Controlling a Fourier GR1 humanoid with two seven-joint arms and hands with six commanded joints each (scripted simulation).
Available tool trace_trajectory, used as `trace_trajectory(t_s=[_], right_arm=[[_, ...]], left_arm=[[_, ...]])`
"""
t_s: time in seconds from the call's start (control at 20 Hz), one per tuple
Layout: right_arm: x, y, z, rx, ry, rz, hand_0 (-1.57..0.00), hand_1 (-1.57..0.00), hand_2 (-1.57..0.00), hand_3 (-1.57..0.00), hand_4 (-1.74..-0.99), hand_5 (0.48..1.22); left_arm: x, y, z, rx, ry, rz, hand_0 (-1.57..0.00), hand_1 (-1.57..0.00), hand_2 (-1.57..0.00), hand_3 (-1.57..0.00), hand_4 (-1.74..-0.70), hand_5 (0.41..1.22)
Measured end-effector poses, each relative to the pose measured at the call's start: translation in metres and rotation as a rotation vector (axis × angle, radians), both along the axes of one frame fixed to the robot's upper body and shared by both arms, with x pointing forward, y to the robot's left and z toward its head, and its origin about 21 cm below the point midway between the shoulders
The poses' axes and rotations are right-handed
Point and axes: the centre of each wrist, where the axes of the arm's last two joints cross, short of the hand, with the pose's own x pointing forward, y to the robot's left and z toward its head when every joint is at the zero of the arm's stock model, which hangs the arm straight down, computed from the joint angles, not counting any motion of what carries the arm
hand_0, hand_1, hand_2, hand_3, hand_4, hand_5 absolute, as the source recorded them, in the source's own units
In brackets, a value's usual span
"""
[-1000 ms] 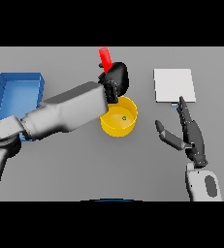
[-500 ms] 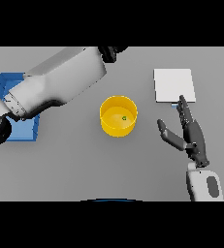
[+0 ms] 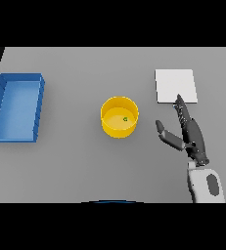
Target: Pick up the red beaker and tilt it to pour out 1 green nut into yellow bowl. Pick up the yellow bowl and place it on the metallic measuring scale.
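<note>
The yellow bowl [image 3: 119, 116] stands upright in the middle of the table, with one small green nut [image 3: 125, 118] lying inside it. A flat pale square, the metallic scale [image 3: 175, 86], lies to the bowl's far right. My right hand [image 3: 189, 133] is open just right of the bowl, fingers straight and pointing toward the scale's near edge, thumb spread toward the bowl, apart from it. The red beaker shows nowhere in the head view, and my left hand only as a dark sliver at the top-left corner.
A blue open tray [image 3: 16, 106] rests at the table's left side.
My left arm, which held the red beaker tilted over the bowl, has swung away to the upper left and, but for a dark sliver, out of view with the beaker. The right hand stays put.
</note>
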Motion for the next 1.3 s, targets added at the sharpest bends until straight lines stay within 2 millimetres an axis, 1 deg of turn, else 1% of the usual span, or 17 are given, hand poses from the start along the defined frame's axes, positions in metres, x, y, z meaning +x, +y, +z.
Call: trace_trajectory(t_s=[0.05, 0.1, 0.2, 0.25, 0.35, 0.45, 0.55, 0.6, 0.65, 0.7, 0.75, 0.85, 0.95, 1.0, 1.2, 1.25, 1.3], right_arm=[[-0.001, 0.004, -0.001, -0.01, -0.017, 0.008, 0.0, 0.0, 0.0, 0.0, -1.307, 0.651], [0.0, 0.002, 0.0, -0.018, -0.023, 0.013, 0.0, 0.0, 0.0, 0.0, -1.304, 0.653], [0.002, -0.001, 0.001, -0.028, -0.028, 0.008, 0.0, 0.0, 0.0, 0.0, -1.298, 0.651], [0.005, 0.004, 0.005, -0.029, -0.023, 0.011, 0.0, 0.0, 0.0, 0.0, -1.294, 0.649], [0.002, 0.007, 0.002, -0.015, -0.013, 0.016, 0.0, 0.0, 0.0, 0.0, -1.276, 0.651], [0.003, 0.003, 0.004, 0.003, 0.003, 0.018, 0.0, 0.0, 0.0, 0.0, -1.275, 0.656], [0.002, 0.004, 0.002, -0.008, -0.002, 0.022, 0.0, 0.0, 0.0, 0.0, -1.285, 0.663], [0.001, 0.001, 0.002, -0.016, -0.004, 0.019, 0.0, 0.0, 0.0, 0.0, -1.293, 0.667], [0.0, -0.001, 0.002, -0.028, -0.009, 0.02, 0.0, 0.0, 0.0, 0.0, -1.302, 0.671], [-0.001, 0.001, 0.003, -0.023, -0.012, 0.025, 0.0, 0.0, 0.0, 0.0, -1.307, 0.677], [-0.002, 0.005, -0.001, -0.02, -0.002, 0.028, 0.0, 0.0, 0.0, 0.0, -1.303, 0.682], [0.0, 0.005, -0.003, -0.028, 0.009, 0.024, 0.0, 0.0, 0.0, 0.0, -1.302, 0.693], [-0.004, 0.001, -0.005, -0.037, -0.009, 0.031, 0.0, 0.0, 0.0, 0.0, -1.304, 0.707], [-0.001, -0.001, -0.002, -0.032, -0.014, 0.028, 0.0, 0.0, 0.0, 0.0, -1.307, 0.714], [-0.002, -0.001, -0.004, -0.053, -0.006, 0.03, 0.0, 0.0, 0.0, 0.0, -1.323, 0.724], [-0.003, -0.001, -0.007, -0.063, -0.005, 0.028, 0.0, 0.0, 0.0, 0.0, -1.327, 0.724], [-0.002, -0.001, -0.004, -0.063, -0.016, 0.028, 0.0, 0.0, 0.0, 0.0, -1.332, 0.723]], left_arm=[[0.002, 0.018, -0.006, -0.08, 0.004, 0.028, -1.57, -1.56, -1.56, -1.39, -1.7, 1.22], [0.003, 0.03, -0.01, -0.137, -0.016, 0.057, -1.57, -1.56, -1.56, -1.4, -1.71, 1.22], [0.003, 0.062, -0.017, -0.279, -0.043, 0.109, -1.57, -1.56, -1.56, -1.44, -1.72, 1.22], [0.003, 0.076, -0.024, -0.356, -0.048, 0.171, -1.57, -1.57, -1.57, -1.4, -1.72, 1.22], [0.003, 0.098, -0.048, -0.439, -0.052, 0.255, -1.57, -1.57, -1.57, -1.41, -1.73, 1.221], [0.001, 0.115, -0.068, -0.503, -0.051, 0.334, -1.57, -1.57, -1.57, -1.47, -1.73, 1.221], [-0.002, 0.134, -0.097, -0.588, -0.018, 0.428, -1.57, -1.57, -1.57, -1.5, -1.74, 1.221], [-0.005, 0.143, -0.113, -0.632, -0.002, 0.469, -1.57, -1.57, -1.57, -1.44, -1.74, 1.221], [-0.007, 0.148, -0.13, -0.674, 0.012, 0.492, -1.57, -1.57, -1.57, -1.46, -1.74, 1.221], [-0.01, 0.154, -0.141, -0.703, 0.021, 0.529, -1.57, -1.57, -1.57, -1.42, -1.74, 1.221], [-0.013, 0.156, -0.152, -0.745, 0.027, 0.553, -1.57, -1.57, -1.57, -1.45, -1.74, 1.221], [-0.022, 0.166, -0.178, -0.819, 0.028, 0.604, -1.57, -1.57, -1.57, -1.49, -1.74, 1.221], [-0.031, 0.171, -0.19, -0.841, 0.024, 0.652, -1.57, -1.57, -1.57, -1.52, -1.74, 1.221], [-0.035, 0.173, -0.194, -0.849, 0.019, 0.659, -1.57, -1.57, -1.57, -1.48, -1.74, 1.221], [-0.06, 0.177, -0.216, -0.864, 0.0, 0.659, -1.57, -1.57, -1.57, -1.36, -1.74, 1.221], [-0.065, 0.175, -0.22, -0.87, -0.001, 0.662, -1.57, -1.57, -1.57, -1.34, -1.74, 1.221], [-0.069, 0.173, -0.217, -0.877, -0.012, 0.666, -1.57, -1.57, -1.57, -1.33, -1.74, 1.19]])
